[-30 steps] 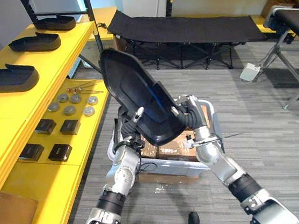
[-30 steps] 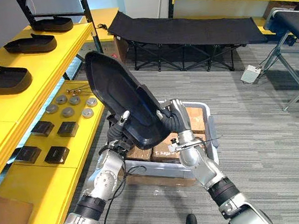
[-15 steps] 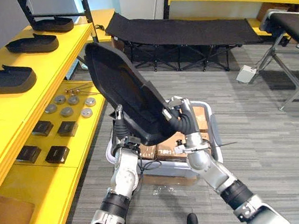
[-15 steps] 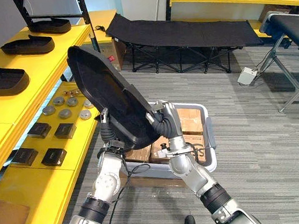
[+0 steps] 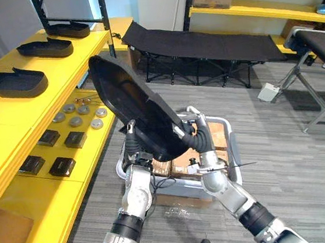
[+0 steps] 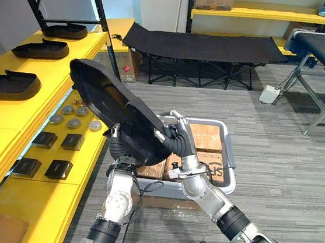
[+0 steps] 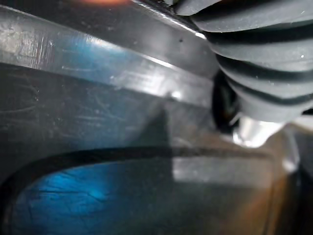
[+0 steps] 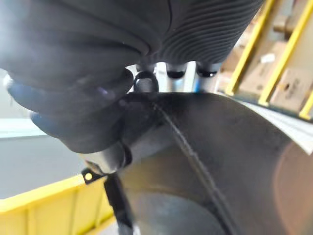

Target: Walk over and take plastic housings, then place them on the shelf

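Holding black housing raised beside yellow shelf, left hand, right hand clamped on lower edge; mid-carry; next needs leftward reach onto shelf.

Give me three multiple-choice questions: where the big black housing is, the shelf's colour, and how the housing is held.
1. Where is the housing? A) on the floor B) in the air over the grey bin C) on a chair
2. What colour is the shelf? A) yellow B) white C) green
3. How is the housing held? A) by one robot hand B) tilted, by both robot hands C) not held
Answers: 1B, it hangs over the grey bin; 2A, its boards are yellow; 3B, the left robot hand and right robot hand grip its lower end.
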